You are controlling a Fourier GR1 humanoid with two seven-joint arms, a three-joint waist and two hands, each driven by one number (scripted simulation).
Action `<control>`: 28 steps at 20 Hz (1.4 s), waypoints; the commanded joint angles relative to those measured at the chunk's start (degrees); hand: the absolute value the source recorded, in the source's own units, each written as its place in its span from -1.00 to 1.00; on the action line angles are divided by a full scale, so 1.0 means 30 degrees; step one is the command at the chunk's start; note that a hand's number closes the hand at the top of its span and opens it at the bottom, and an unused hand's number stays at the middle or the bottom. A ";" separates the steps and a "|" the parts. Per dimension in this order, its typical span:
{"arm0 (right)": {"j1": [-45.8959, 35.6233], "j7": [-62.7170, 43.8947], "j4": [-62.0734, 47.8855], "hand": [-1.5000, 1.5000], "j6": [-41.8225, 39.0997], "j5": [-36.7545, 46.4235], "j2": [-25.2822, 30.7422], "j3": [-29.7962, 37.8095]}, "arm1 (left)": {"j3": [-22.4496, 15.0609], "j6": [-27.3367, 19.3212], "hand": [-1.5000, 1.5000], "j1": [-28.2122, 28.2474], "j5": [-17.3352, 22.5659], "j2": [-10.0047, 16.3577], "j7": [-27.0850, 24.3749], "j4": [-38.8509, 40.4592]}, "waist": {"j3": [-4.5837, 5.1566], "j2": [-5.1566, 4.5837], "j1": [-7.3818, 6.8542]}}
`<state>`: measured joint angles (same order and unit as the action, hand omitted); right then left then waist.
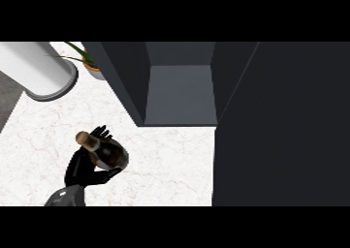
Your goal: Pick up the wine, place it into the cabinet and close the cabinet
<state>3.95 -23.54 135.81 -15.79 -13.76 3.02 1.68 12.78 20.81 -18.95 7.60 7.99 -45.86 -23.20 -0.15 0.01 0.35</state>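
Observation:
The wine bottle point(110, 153) is dark with a tan cork end and stands upright, neck toward the picture's upper left, on the white marble counter point(170, 167). My left hand point(82, 168) is open around it, with fingers stretched out past its far side and the thumb along its near side. The hand comes in from the lower left. The dark cabinet point(181, 92) stands open at the top centre, up and to the right of the bottle, with a grey inside and nothing in it. Its door point(285, 126) is swung out and fills the right side. My right hand does not show.
A big white cylinder point(38, 68) lies at the top left. A small potted plant point(90, 62) stands beside the cabinet's left wall. The counter's left edge runs along the grey floor at the far left.

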 commanded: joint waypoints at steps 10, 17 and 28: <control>0.0112 0.1433 -0.1105 -1.00 -0.0701 0.0288 0.0004 0.0220 | -0.0577 0.1081 1.00 -0.0511 -0.0669 -0.0548 -0.2532 0.2393 | 0.0070 -0.0062 0.0093; 0.0102 0.0017 0.0099 -1.00 -0.0012 -0.0394 0.0173 0.0601 | -0.0822 -0.0008 1.00 0.2020 -0.0825 -0.0536 -0.4422 0.1410 | 0.0057 0.0000 -0.0070; 0.1111 0.1122 -0.0609 -1.00 -0.0573 0.0367 -0.0203 0.0252 | -0.1693 0.1443 1.00 0.6504 0.0847 -0.1511 -0.3296 -0.5270 | 0.0018 0.0073 -0.0358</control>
<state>5.35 -22.55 135.65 -16.40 -14.19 3.50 3.66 9.25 19.50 -6.23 8.72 6.46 -53.37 -35.81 -0.65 0.71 -0.40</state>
